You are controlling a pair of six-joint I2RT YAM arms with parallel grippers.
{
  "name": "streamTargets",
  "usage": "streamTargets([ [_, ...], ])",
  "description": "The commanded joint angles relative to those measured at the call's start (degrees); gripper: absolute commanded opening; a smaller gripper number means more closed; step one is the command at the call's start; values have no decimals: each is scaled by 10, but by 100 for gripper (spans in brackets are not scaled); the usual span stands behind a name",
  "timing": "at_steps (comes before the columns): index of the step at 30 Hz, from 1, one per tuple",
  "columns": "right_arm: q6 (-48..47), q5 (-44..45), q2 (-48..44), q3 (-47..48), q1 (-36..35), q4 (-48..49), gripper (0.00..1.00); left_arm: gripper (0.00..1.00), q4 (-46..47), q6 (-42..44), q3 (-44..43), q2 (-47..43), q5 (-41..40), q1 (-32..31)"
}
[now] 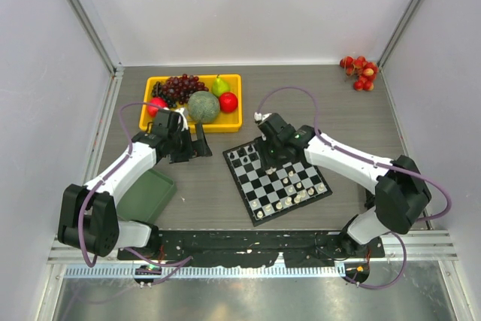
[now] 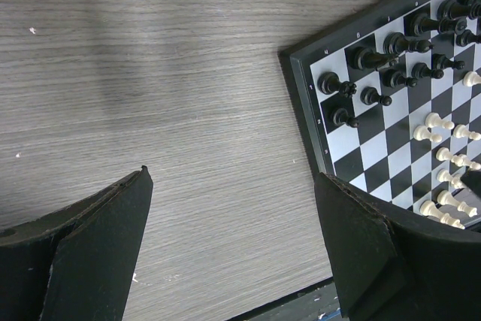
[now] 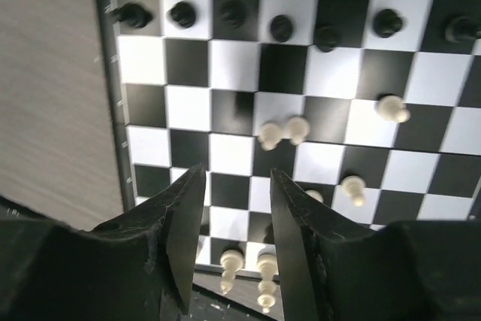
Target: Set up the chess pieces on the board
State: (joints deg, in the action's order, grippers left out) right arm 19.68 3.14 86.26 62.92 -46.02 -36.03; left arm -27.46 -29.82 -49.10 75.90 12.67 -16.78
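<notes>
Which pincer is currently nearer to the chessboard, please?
The right pincer: it hangs over the chessboard at its far, black-piece end, fingers parted with nothing between them. The left pincer hovers open over bare table just left of the board.

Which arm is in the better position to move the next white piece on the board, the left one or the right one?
Probably the right. Its pincer hangs over the board, partly open, empty, with stray white pieces just beyond its tips. The left pincer is open over bare table beside the board.
</notes>
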Motion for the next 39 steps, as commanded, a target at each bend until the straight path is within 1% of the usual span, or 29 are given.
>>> streamTargets([
  [1, 4, 3, 16, 12, 27, 14, 45, 97, 18, -2, -6, -8, 5, -2],
  [4, 2, -3, 35, 17, 31, 22, 43, 96, 18, -1, -1, -10, 3, -2],
  [10, 4, 16, 64, 23, 42, 25, 37, 96, 14, 2, 0, -14, -4, -2],
  [15, 0, 7, 80, 23, 50, 35, 34, 96, 13, 3, -3, -7, -5, -2],
  [33, -3, 1, 108, 18, 49, 50, 25, 97, 13, 4, -3, 1, -5, -2],
  [39, -3, 1, 107, 14, 50, 49, 21, 96, 14, 4, -6, 5, -4, -2],
])
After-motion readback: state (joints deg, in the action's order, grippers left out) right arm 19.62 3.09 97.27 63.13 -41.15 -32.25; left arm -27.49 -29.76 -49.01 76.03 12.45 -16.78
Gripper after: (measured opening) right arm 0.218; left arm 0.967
